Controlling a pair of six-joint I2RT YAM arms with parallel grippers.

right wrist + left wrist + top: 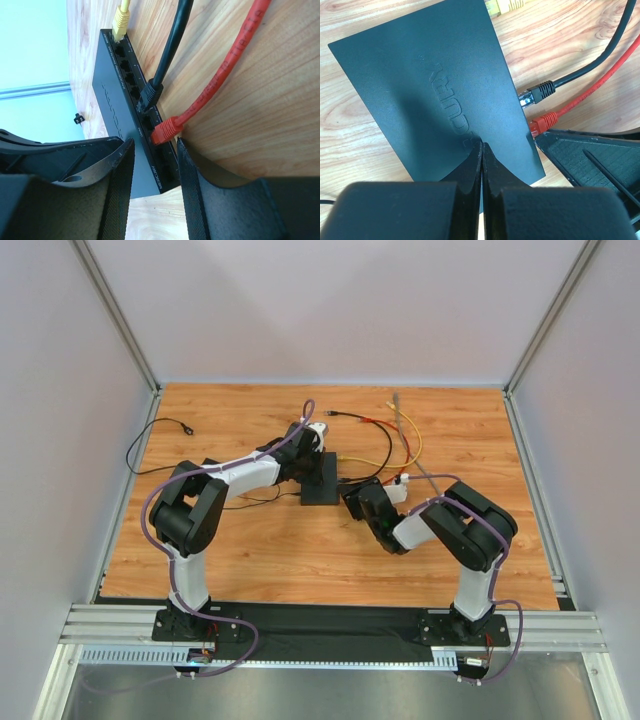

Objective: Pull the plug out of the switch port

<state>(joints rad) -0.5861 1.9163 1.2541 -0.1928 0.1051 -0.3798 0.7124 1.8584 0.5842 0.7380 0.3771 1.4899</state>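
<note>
From above, the switch (320, 480) lay mid-table (250, 550) between my two arms. On the left wrist camera, the left gripper (481, 146) was pinched shut, its tips resting on the switch's top. On the right wrist camera, the right gripper (155, 160) stood partly open, just short of the red plug (167, 131). I couldn't tell whether they touched.

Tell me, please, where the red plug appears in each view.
Top external: too small to pick out, at the right edge of the switch.
Left wrist: the red plug sits right of centre, against the switch's edge.
Right wrist: centre, just above the right pincer.
Shared landmark: the switch.
</note>
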